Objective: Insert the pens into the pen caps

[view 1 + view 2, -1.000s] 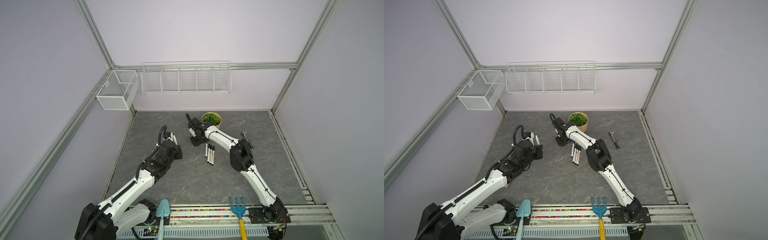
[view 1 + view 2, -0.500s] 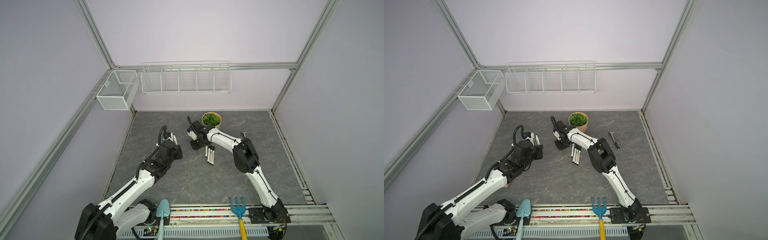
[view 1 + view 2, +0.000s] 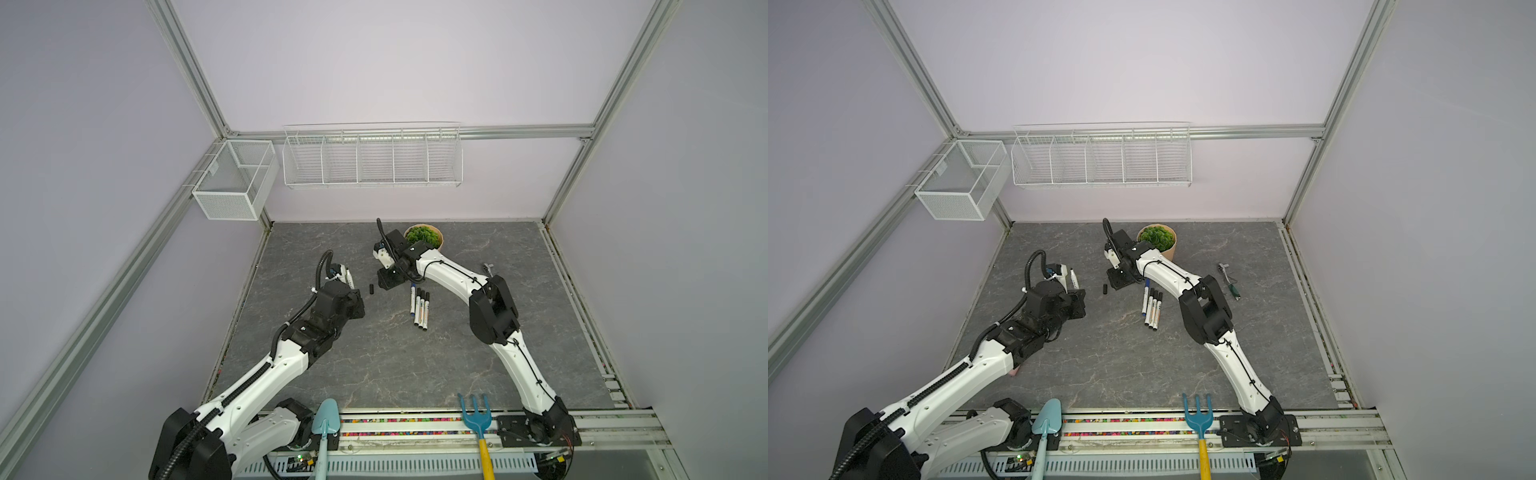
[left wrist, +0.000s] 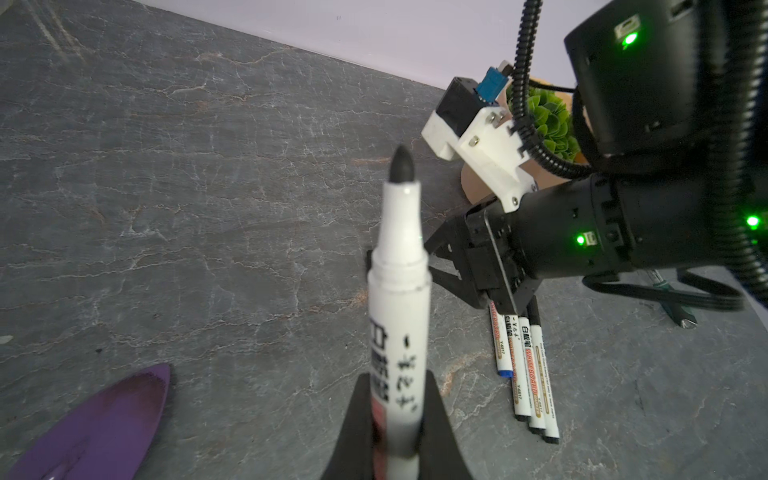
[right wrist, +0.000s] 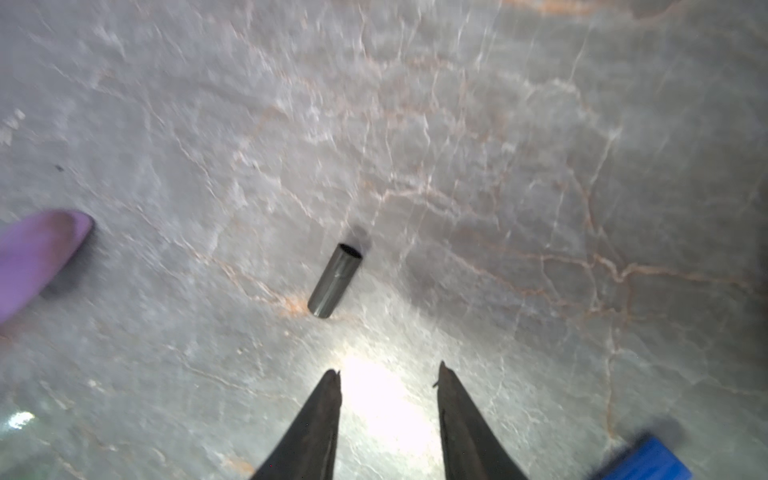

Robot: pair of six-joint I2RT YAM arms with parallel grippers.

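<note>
The left gripper (image 4: 395,380) is pinching one pen (image 4: 400,291) tight, and its black tip is sticking out. The right gripper (image 5: 388,370) is hanging over the table (image 5: 166,124) with fingers spread, holding nothing. In both top views, a black cap (image 3: 371,289) is lying at its 9 o'clock, and four more pens (image 3: 419,307) are lying together at its 4 o'clock.

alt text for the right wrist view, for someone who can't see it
A black pen cap lies on its side on the grey marbled table, just ahead of the right gripper, whose jaws stand open, clear of it. A blurred purple object sits off to one side.
</note>
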